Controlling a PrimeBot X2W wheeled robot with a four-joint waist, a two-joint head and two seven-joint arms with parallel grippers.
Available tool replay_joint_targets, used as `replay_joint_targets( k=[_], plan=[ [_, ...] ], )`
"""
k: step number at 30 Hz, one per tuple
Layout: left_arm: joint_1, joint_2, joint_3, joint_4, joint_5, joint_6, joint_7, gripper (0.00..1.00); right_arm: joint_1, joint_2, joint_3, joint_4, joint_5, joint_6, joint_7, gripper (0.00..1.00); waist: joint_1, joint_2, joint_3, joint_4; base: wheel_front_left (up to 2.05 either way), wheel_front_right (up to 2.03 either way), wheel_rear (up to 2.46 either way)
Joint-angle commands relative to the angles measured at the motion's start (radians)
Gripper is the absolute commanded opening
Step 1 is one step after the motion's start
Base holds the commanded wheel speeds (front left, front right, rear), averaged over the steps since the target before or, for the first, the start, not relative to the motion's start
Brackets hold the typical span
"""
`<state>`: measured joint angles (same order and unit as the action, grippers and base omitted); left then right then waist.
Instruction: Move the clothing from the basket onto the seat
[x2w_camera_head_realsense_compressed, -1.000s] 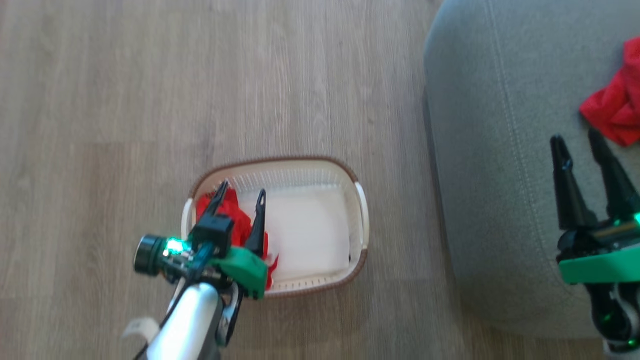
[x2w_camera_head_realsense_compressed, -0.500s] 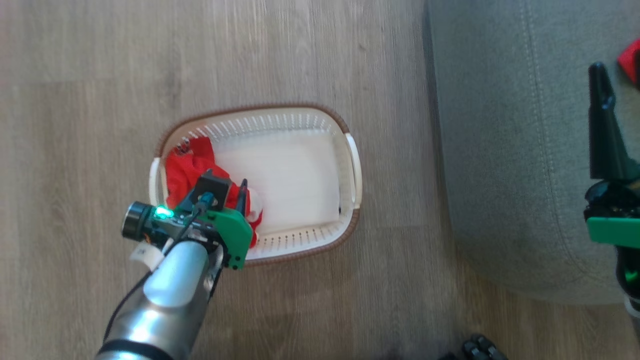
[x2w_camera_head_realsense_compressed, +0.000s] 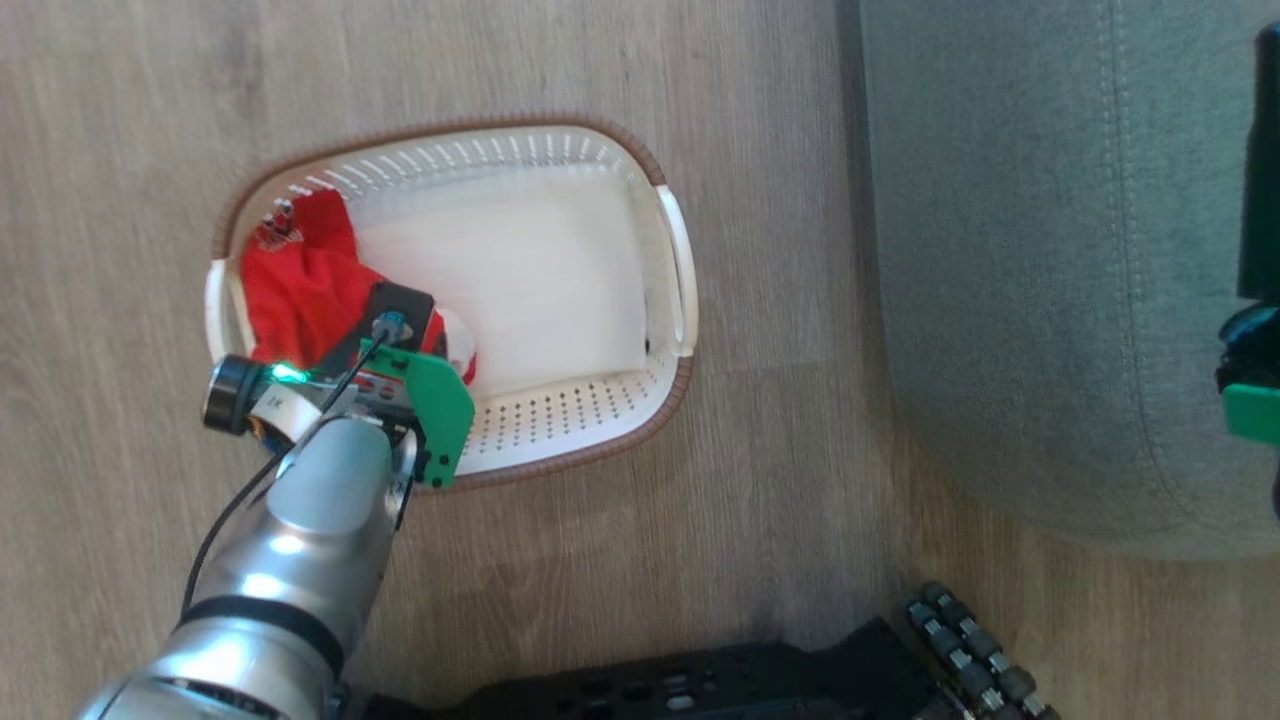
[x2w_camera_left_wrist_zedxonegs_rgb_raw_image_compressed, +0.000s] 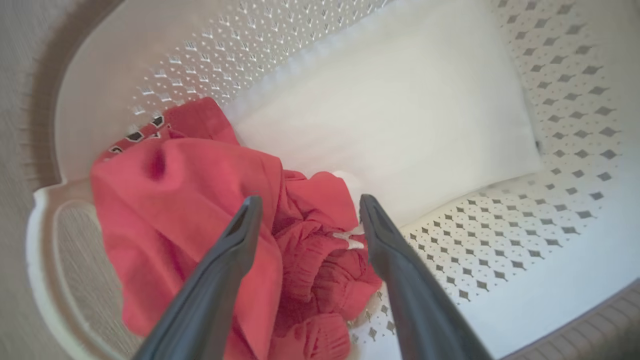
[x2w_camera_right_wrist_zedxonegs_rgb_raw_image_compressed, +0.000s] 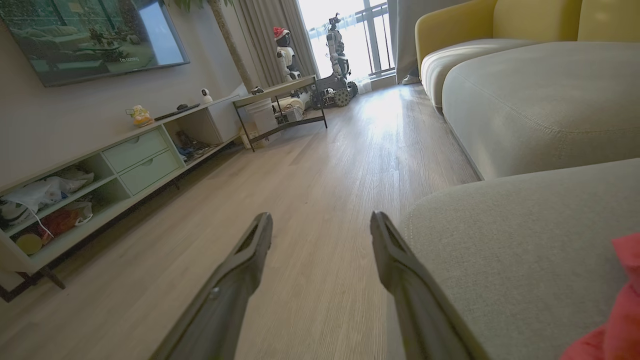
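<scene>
Clothing (x2w_camera_left_wrist_zedxonegs_rgb_raw_image_compressed: 190, 185) bunched against basket (x2w_camera_left_wrist_zedxonegs_rgb_raw_image_compressed: 560, 210) end wall

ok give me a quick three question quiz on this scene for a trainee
1. True or false: the left gripper has its jaws shut on the garment.
2. Where in the basket does that garment lie? A) the end away from the seat B) the middle C) the end nearest the seat
3. Fill in: a second garment lies on the ___.
Key: 1 false, the jaws are open over it; 2 A; 3 seat.
</scene>
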<state>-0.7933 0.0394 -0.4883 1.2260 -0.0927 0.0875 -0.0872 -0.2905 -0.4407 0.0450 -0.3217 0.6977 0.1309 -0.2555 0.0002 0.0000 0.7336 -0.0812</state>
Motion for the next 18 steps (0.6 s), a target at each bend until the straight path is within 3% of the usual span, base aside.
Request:
replay_joint_targets(
  k=[1,5,18],
  plan=[
    [-0.005,0.013,0.014,0.001,-0.004,0.023,0.004,1.0,0.013,-0.021,0.009,-0.038,0.006,0.0,-0.006,1.0,-0.0002,0.0,0.031,-0.017,0.0,0.0,0.0],
    [-0.033,0.013,0.013,0.026,-0.009,0.05,0.041,1.0,0.003,-0.017,0.009,-0.05,0.008,0.0,-0.006,1.0,-0.0002,0.0,0.063,-0.03,0.0,0.0,0.0],
    [-0.095,0.053,-0.133,0.06,0.104,0.021,0.254,1.0,-0.048,-0.015,0.026,-0.085,0.011,0.0,-0.006,1.0,-0.0002,0.0,0.147,-0.075,0.0,0.0,0.0]
  ],
)
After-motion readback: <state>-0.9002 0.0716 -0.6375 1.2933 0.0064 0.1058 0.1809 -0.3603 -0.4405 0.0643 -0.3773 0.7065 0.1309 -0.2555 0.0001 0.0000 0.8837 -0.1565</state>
